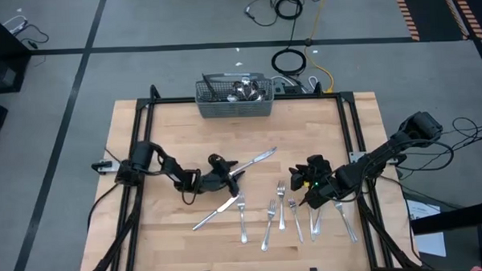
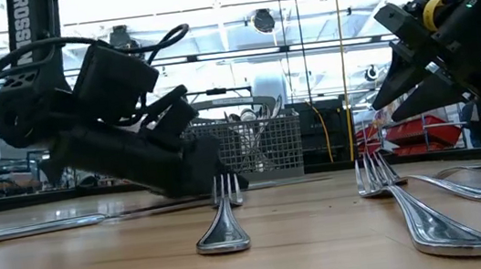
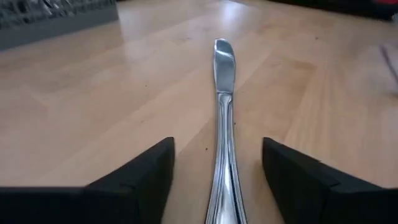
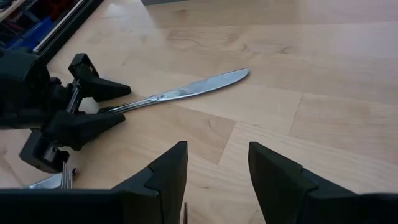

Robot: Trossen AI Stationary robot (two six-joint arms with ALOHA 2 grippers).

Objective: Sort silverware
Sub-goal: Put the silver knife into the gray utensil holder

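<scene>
A table knife (image 1: 256, 157) lies flat on the wooden table (image 1: 176, 130) near its middle, blade toward the far right. My left gripper (image 1: 233, 174) is low over the knife's handle end and open. Its two fingers stand on either side of the handle (image 3: 221, 180) with a gap on each side; the right wrist view also shows this gripper (image 4: 115, 104) astride the handle. My right gripper (image 1: 295, 182) hangs open above the table to the right of the knife, with nothing between its fingers (image 4: 168, 177).
A second knife (image 1: 216, 214) lies slanted near the front, left of a row of several forks (image 1: 281, 216) along the front edge. The grey wire-mesh basket (image 1: 234, 99) with more silverware stands at the far edge. Black frame rails (image 1: 140, 127) run along both sides.
</scene>
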